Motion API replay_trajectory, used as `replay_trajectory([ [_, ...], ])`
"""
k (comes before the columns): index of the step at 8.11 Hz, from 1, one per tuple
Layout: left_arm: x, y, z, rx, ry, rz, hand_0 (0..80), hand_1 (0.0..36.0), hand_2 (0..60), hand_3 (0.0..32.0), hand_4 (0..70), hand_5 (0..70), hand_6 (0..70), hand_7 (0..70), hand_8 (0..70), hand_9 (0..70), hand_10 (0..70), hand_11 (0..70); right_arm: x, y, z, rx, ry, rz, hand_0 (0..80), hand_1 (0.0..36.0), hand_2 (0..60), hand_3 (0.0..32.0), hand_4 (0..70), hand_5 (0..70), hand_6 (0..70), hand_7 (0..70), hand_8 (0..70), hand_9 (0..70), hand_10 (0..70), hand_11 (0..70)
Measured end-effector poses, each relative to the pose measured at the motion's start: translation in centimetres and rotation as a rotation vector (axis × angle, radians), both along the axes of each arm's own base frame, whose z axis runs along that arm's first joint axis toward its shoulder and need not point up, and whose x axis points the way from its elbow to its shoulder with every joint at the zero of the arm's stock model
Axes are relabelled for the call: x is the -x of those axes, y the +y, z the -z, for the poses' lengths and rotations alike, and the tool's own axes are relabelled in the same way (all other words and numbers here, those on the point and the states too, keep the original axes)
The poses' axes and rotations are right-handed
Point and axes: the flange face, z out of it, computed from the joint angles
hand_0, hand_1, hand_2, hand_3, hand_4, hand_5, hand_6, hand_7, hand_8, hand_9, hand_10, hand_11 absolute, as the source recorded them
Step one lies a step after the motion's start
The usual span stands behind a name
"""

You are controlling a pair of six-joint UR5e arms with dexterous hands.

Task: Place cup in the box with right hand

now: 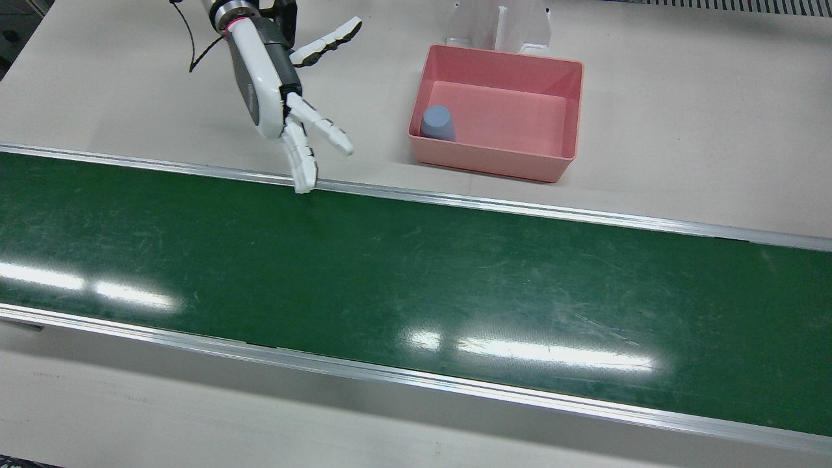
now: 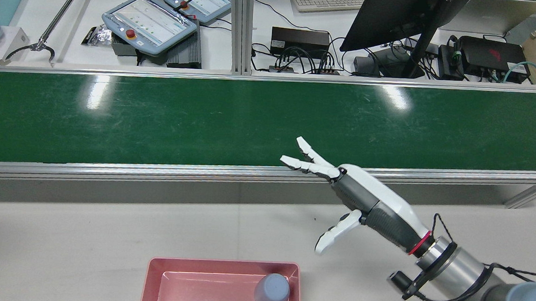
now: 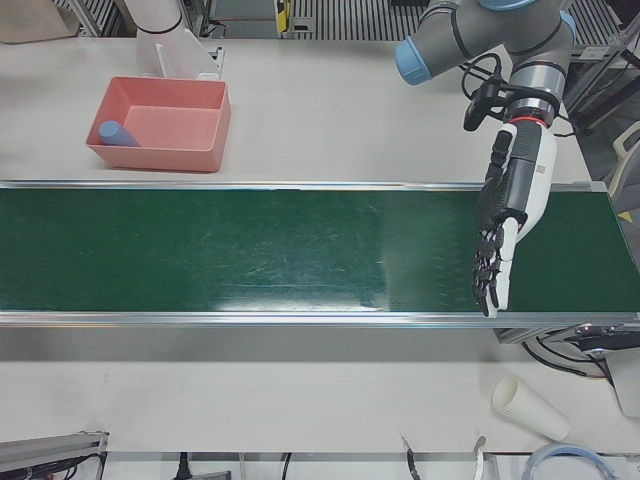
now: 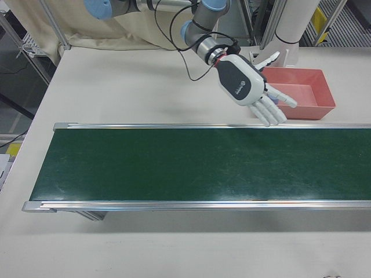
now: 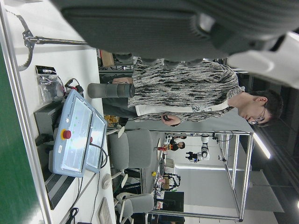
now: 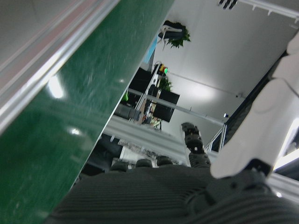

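A blue-grey cup [image 1: 437, 123] stands inside the pink box [image 1: 484, 162], in the corner nearest my right hand. It also shows in the rear view [image 2: 271, 292] and the left-front view [image 3: 118, 133]. My right hand [image 1: 279, 97] is open and empty, fingers spread, hovering over the beige table beside the box with its fingertips [image 1: 303, 175] at the belt's rail. It also shows in the rear view [image 2: 363, 198] and the right-front view [image 4: 249, 87]. My left hand [image 3: 505, 230] is open and empty, far from the box, fingers pointing nearly level over the belt's end.
The green conveyor belt [image 1: 416, 273] runs across the table between metal rails. The box [image 2: 224, 262] sits on the beige table on the robot's side of the belt. A white stand [image 1: 497, 26] is behind the box. Stacked paper cups [image 3: 528, 408] lie on the operators' side.
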Motion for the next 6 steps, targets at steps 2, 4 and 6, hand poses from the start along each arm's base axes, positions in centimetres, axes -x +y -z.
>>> replay_trajectory([
  [2,0.0,0.0,0.0,0.0,0.0,0.0,0.0,0.0,0.0,0.0,0.0,0.0,0.0,0.0,0.0,0.0,0.0,0.0,-11.0,-6.2,-6.5,0.128,0.001,-0.098,40.6,7.0,0.0,0.0,0.0,2.3,2.1,4.0,0.0,0.4,1.1,2.7],
  [4,0.0,0.0,0.0,0.0,0.0,0.0,0.0,0.0,0.0,0.0,0.0,0.0,0.0,0.0,0.0,0.0,0.0,0.0,-23.8,-10.2,-13.7,0.216,-0.01,-0.217,41.0,7.3,0.0,0.0,0.0,2.6,2.5,4.6,0.0,1.5,2.3,4.4],
  [6,0.0,0.0,-0.1,0.001,0.0,0.0,0.0,0.0,0.0,0.0,0.0,0.0,0.0,0.0,0.0,0.0,0.0,0.0,-32.9,-8.7,-19.6,0.284,-0.017,-0.345,42.5,7.5,0.0,0.0,0.0,2.8,2.8,6.8,1.0,1.6,0.7,2.0],
])
